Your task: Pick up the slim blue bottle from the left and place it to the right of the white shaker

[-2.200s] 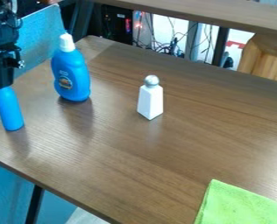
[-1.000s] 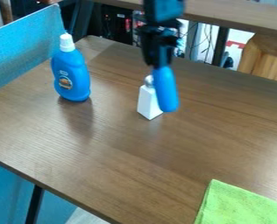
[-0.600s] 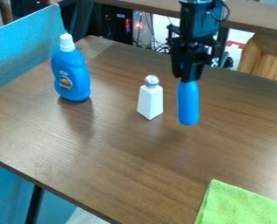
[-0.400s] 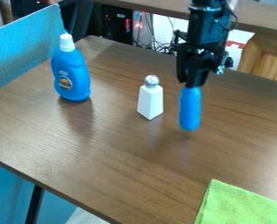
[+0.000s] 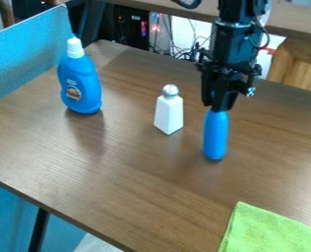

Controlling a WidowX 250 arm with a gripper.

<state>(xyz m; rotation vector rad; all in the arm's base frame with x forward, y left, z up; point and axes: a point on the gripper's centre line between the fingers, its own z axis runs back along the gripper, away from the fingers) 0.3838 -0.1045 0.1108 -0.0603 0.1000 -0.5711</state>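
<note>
The black gripper [image 5: 220, 107] hangs over the right-centre of the table, shut on the top of a slim blue bottle [image 5: 215, 136]. The bottle is upright, its base at or just above the wood; which of these I cannot tell. To its left stands a white shaker with a silver cap [image 5: 169, 110], apart from it. Farther left is a larger blue bottle with a white cap [image 5: 80, 83], also upright.
A green cloth [image 5: 267, 230] lies at the table's lower right corner. The brown table [image 5: 112, 182] has its front edge running down from the left. A blue panel [image 5: 26, 54] stands along the left edge, with cables behind the table.
From the far left, the gripper has carried the slim blue bottle right, past the white shaker, and then lowered it. The shaker, the large bottle and the cloth have stayed put.
</note>
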